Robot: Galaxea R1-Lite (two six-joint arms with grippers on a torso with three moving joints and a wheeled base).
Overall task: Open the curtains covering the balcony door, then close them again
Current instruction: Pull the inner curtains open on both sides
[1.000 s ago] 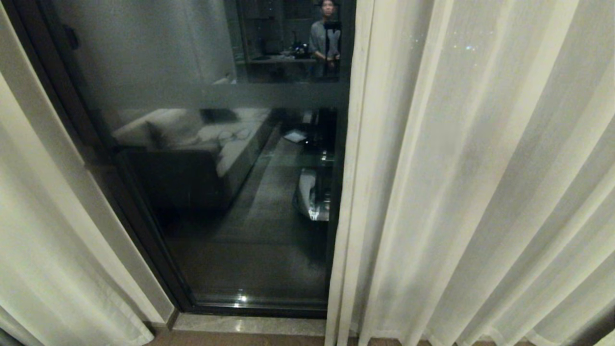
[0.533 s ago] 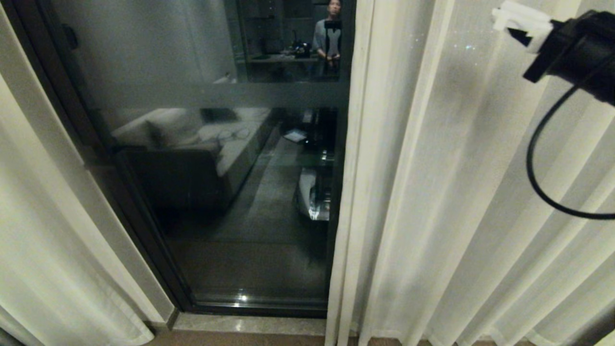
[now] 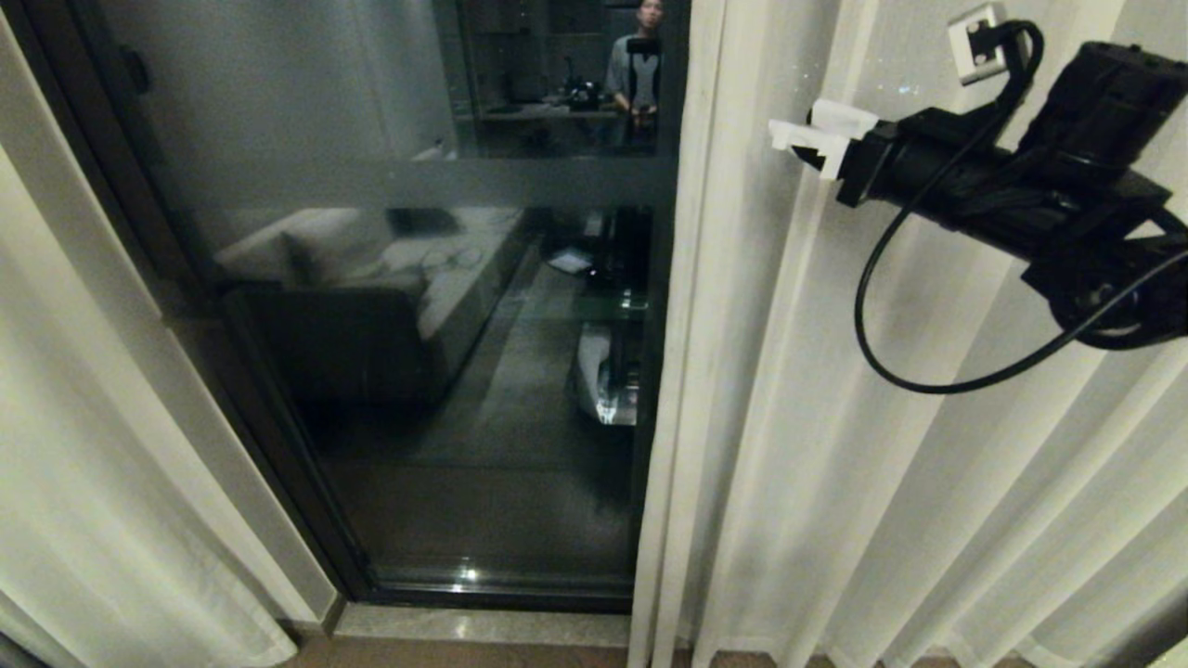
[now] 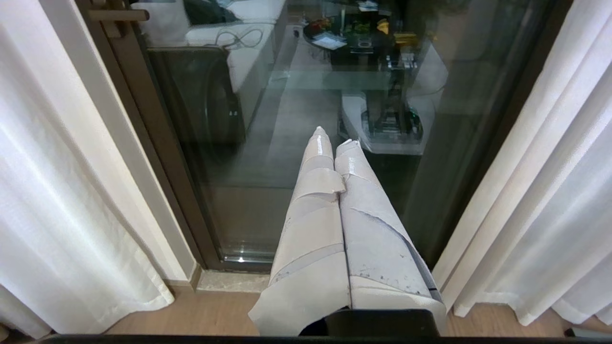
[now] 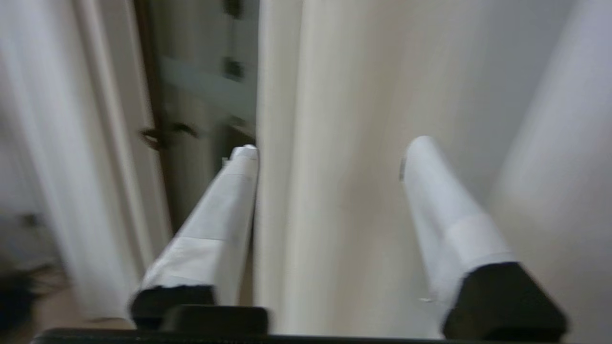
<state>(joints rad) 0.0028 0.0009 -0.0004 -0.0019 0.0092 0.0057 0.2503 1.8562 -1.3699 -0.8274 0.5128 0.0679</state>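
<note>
The curtains hang parted, a left panel (image 3: 83, 445) and a wide right panel (image 3: 928, 482) of cream pleated fabric. Between them shows the balcony door (image 3: 436, 306), dark-framed glass with a frosted band. My right gripper (image 3: 817, 139) reaches in from the right at upper height, pointing toward the right panel's inner edge (image 5: 275, 191). It is open with nothing between its white-wrapped fingers (image 5: 215, 229), and the curtain edge lies just beyond them. My left gripper (image 4: 332, 142) is shut and empty, parked low facing the glass.
The glass reflects a sofa, a room and a person standing at the back (image 3: 640, 74). A stone sill (image 3: 483, 626) and wooden floor (image 4: 191, 315) run below the door. A black cable (image 3: 891, 306) loops under my right arm.
My right arm has come into the head view from the right and swung left toward the right curtain's inner edge. Its fingers have opened. The curtains and my left arm have not moved.
</note>
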